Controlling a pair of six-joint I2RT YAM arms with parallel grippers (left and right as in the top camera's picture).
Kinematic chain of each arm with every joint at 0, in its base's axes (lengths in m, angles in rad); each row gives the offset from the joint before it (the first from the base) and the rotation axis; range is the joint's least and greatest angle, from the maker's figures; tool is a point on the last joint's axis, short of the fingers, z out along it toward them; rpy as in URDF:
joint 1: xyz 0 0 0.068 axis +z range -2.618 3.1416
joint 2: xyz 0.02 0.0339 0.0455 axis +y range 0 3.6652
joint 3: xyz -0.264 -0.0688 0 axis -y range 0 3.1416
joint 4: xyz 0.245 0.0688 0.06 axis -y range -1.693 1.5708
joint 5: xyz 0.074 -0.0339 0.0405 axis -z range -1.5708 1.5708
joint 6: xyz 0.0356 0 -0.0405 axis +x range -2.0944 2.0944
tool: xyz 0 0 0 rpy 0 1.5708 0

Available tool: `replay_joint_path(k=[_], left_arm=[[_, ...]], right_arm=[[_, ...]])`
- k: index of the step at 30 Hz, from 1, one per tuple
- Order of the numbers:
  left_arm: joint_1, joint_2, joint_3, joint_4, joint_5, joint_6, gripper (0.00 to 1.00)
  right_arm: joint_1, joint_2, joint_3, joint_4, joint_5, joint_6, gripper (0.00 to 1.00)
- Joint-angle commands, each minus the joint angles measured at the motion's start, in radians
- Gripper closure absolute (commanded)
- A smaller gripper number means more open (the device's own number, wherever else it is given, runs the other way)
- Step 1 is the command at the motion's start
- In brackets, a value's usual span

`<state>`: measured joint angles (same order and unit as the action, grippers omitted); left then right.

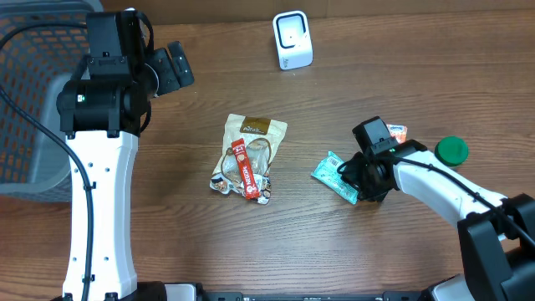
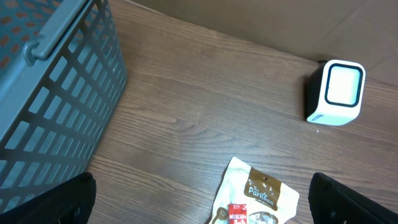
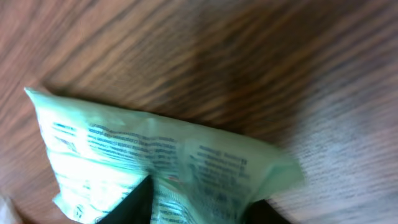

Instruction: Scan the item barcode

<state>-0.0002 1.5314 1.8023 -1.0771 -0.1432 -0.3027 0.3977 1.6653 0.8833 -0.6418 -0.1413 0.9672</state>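
Green packet, print blurred; beige pouch labelled "Pantree"

table (wood) | basket | scanner | snack bag | green packet | green lid

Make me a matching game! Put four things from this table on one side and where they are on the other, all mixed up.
Things:
1. white scanner
2. grey basket
3. green packet
4. round green lid

Places:
A. between the fingers of the right gripper
B. far left of the table
C. far edge of the table, near the middle
D. farthest right on the table

Pairs: 1-C, 2-B, 3-A, 4-D
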Motion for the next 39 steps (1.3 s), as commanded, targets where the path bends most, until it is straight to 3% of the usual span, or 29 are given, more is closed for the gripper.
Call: replay_joint_path(k=[1, 2, 9, 15, 17, 24, 33, 39], left_arm=[[0.0, -0.015, 0.016, 0.003, -0.002, 0.019, 0.0], [0.0, -0.015, 0.016, 0.003, -0.002, 0.019, 0.0], [0.0, -0.015, 0.016, 0.003, -0.002, 0.019, 0.0], [0.0, -0.015, 0.016, 0.003, -0.002, 0.019, 0.0], [0.0, -0.015, 0.016, 0.003, -0.002, 0.019, 0.0], [0.0, -0.015, 0.016, 0.003, -0.002, 0.019, 0.0], [0.0, -0.015, 0.016, 0.003, -0.002, 0.019, 0.0], [0.0, -0.015, 0.016, 0.003, -0.002, 0.019, 0.0]], right_arm=[[-0.01, -0.001, -0.06, 0.013, 0.013, 0.03, 0.86], [-0.012, -0.001, -0.059, 0.009, 0.016, 0.013, 0.96], [-0.029, -0.034, -0.01, 0.013, 0.0, -0.238, 0.96], [-0.029, -0.131, 0.021, 0.098, -0.157, -0.623, 0.96], [-0.029, -0.18, 0.021, 0.131, -0.205, -0.683, 0.96], [-0.029, -0.295, 0.021, 0.218, -0.128, -0.685, 0.96], [-0.029, -0.295, 0.02, 0.158, -0.124, -0.688, 0.96], [-0.029, -0.294, 0.022, 0.145, -0.12, -0.813, 0.97]])
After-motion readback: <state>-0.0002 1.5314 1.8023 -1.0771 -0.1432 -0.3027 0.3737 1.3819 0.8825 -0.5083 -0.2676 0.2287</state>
